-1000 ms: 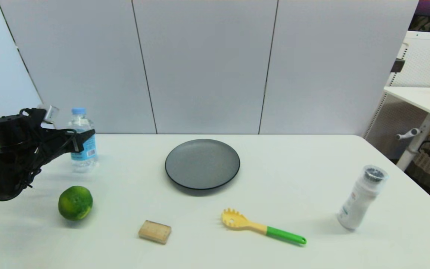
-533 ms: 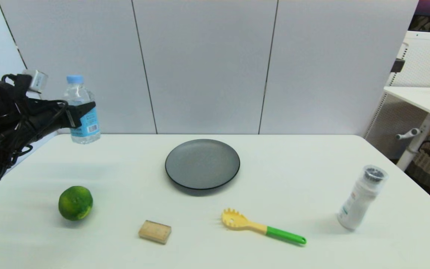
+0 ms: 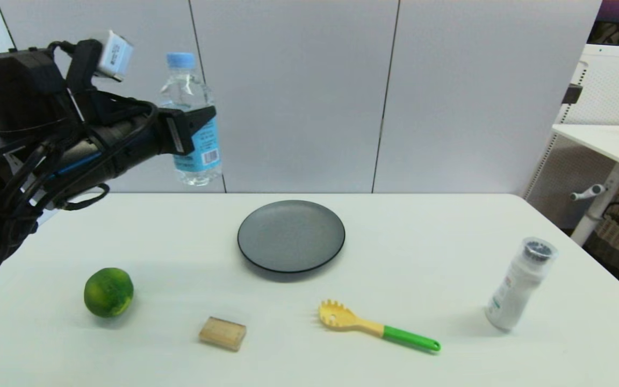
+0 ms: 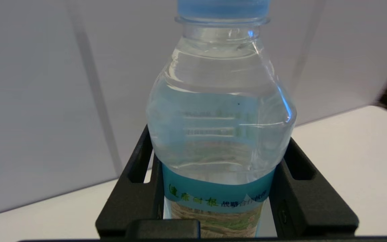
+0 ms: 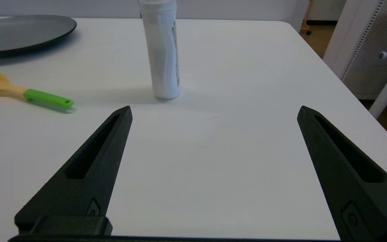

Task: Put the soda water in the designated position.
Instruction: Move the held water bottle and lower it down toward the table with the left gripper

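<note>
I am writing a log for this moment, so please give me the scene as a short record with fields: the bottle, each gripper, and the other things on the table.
soda water: upright, lifted clear above the table's far left part
left gripper: shut on the soda water at its label
right gripper: open, low over the table near the white shaker, holding nothing
plate: dark grey, middle of the table, nothing on it
lime: near left
tan block: right of the lime
pasta spoon: yellow with green handle, in front of the plate

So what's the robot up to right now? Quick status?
Left gripper shut on soda water, held upright, high above table. Right gripper open, parked. Nothing blocking.
</note>
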Robot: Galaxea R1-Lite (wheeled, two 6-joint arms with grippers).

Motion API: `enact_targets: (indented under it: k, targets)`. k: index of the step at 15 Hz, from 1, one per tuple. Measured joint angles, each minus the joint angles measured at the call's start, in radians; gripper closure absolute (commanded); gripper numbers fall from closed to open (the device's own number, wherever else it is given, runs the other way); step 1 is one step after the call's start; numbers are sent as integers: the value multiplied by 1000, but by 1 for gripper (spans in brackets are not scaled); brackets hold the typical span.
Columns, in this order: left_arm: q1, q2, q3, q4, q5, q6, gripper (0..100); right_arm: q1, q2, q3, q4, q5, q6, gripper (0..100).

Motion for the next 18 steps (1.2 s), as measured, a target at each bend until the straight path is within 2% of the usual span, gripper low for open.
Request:
enact_targets:
  k: [4,8,14,18]
  targets:
    - [-269,-5,-37,20,184,-1,100,0,0,0,-1,0,0,0]
    - [-411,112,-125,-19,220,19,100,0,0,0,0,0,0,0]
    - [-475,397,-245,-252,226,50,100,0,0,0,0,0,0,0]
    - [-483,589,-387,-335,228,49,100,0,0,0,0,0,0,0]
